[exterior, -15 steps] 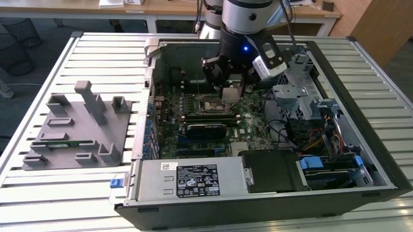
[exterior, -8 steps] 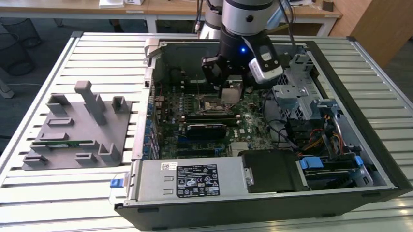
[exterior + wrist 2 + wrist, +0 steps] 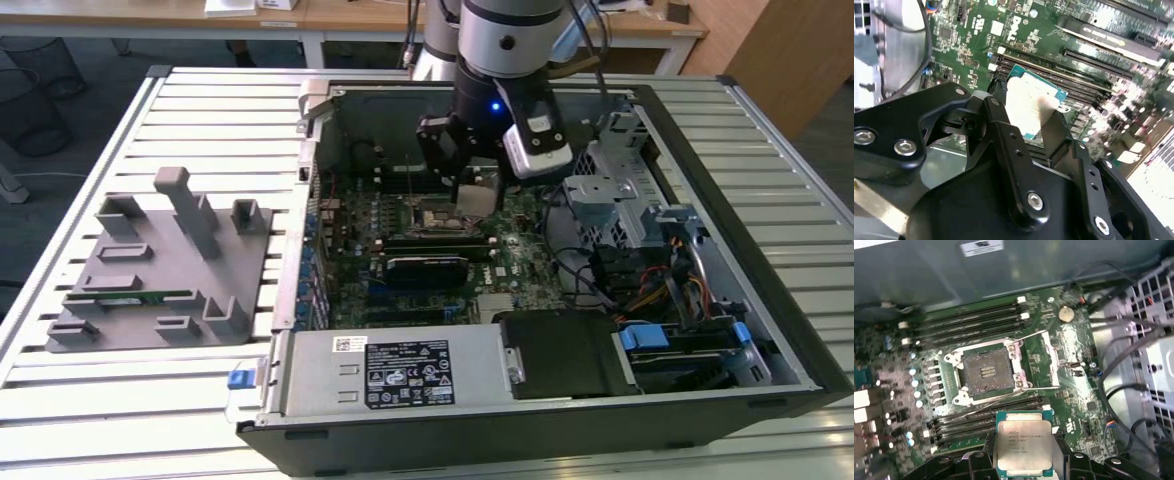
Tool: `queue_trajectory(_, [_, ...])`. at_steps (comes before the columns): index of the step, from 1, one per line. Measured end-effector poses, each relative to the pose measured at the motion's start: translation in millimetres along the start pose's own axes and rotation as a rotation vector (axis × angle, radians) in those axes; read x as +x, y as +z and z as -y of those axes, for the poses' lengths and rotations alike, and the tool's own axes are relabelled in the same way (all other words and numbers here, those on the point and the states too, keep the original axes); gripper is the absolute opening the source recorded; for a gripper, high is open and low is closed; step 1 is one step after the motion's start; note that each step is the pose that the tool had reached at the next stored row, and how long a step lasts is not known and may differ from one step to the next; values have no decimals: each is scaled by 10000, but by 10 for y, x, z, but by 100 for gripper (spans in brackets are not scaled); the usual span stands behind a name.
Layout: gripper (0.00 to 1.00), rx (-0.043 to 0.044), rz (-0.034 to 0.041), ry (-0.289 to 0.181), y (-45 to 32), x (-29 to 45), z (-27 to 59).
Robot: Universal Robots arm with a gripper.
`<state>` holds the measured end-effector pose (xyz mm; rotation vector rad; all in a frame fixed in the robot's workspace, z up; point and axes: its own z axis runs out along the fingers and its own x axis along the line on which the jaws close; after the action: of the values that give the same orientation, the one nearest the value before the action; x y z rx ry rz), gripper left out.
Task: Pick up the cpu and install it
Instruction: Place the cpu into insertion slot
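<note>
cpu (image 3: pixel 1023 442) pinched by its edges in the hand (image 3: pixel 1024 462), hovering over motherboard (image 3: pixel 1074 405), near socket (image 3: pixel 986 371)

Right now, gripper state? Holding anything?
The gripper is shut on the cpu, held above the motherboard; the cpu is not yet in the open socket.

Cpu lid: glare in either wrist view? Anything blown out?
First wrist view: cpu lid evenly lit, mild sheen, no hotspot. Second wrist view: cpu lid washes out to a pale patch, and the board bleaches towards white along one side.
</note>
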<state>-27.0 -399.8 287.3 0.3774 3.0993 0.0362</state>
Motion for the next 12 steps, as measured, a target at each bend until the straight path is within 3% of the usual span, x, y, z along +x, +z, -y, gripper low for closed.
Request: queue_trajectory(12, [53,36,55,2191,56,1,1])
